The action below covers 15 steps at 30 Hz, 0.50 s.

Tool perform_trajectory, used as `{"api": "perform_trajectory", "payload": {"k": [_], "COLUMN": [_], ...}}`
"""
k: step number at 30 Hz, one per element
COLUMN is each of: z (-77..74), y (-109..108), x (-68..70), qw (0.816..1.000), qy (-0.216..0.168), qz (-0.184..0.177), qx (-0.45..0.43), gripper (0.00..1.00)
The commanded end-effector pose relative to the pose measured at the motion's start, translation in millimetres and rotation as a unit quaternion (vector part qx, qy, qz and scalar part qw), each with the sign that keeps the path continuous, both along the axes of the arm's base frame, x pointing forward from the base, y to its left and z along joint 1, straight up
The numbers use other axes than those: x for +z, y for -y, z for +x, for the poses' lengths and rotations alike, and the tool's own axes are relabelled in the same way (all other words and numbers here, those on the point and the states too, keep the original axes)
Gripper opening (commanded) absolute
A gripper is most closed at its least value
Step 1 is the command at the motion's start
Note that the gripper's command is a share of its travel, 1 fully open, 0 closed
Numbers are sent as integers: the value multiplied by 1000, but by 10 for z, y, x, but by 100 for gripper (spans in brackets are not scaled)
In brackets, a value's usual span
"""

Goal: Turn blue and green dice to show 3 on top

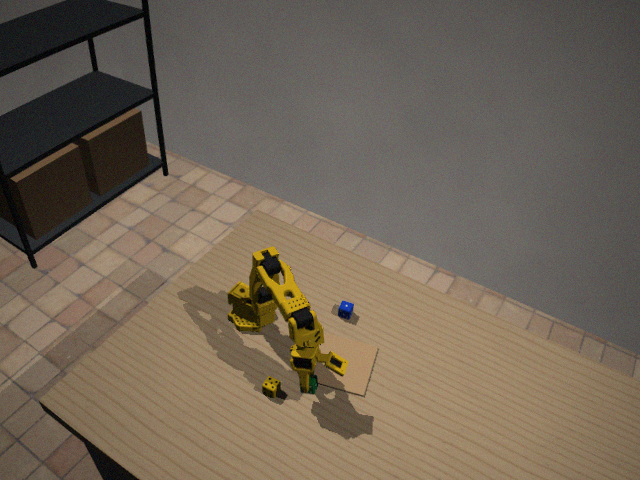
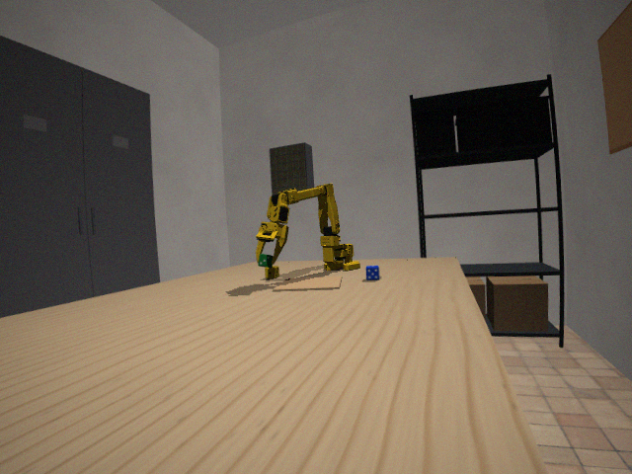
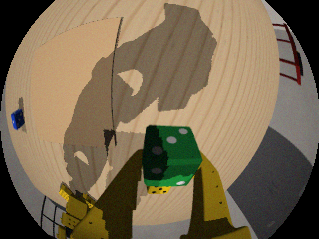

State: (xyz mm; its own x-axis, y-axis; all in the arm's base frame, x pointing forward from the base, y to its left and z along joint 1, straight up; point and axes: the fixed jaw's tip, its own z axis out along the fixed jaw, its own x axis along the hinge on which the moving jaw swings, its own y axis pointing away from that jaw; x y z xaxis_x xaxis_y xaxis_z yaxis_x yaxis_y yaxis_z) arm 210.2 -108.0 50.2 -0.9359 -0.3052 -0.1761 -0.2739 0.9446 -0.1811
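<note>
Green die (image 1: 313, 383) (image 2: 265, 260) (image 3: 171, 156) gripped between the jaws (image 1: 311, 384) (image 2: 265, 259), raised off the tabletop (image 1: 465, 413) (image 2: 255, 367) (image 3: 239, 75). Mat (image 1: 356, 361) (image 2: 311, 283) (image 3: 75, 85) lies flat. Blue die (image 1: 345, 309) (image 2: 372, 273) (image 3: 18, 119) rests off it, near one side; single pip on top, five on one side face. Yellow die (image 1: 271, 386) (image 2: 272, 272) (image 3: 159, 190) sits on the tabletop, also off the mat.

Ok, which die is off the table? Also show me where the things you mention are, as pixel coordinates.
The green die (image 1: 313, 384) (image 2: 265, 261) (image 3: 174, 158), clamped in the gripper (image 1: 311, 384) (image 2: 266, 259) (image 3: 171, 159); the blue (image 1: 345, 310) (image 2: 372, 273) (image 3: 18, 119) and yellow (image 1: 271, 386) (image 2: 272, 272) (image 3: 159, 189) dice rest on the wood.
</note>
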Motion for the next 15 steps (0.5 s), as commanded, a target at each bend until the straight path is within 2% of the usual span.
{"api": "perform_trajectory", "payload": {"k": [1,10,15], "z": [67,95,97], "y": [41,55,56], "x": [104,148,152], "qw": [994,969,968], "qy": [87,191,194], "qz": [-22,-23,-24], "qx": [-58,-154,-156], "gripper": [0,0,0]}}
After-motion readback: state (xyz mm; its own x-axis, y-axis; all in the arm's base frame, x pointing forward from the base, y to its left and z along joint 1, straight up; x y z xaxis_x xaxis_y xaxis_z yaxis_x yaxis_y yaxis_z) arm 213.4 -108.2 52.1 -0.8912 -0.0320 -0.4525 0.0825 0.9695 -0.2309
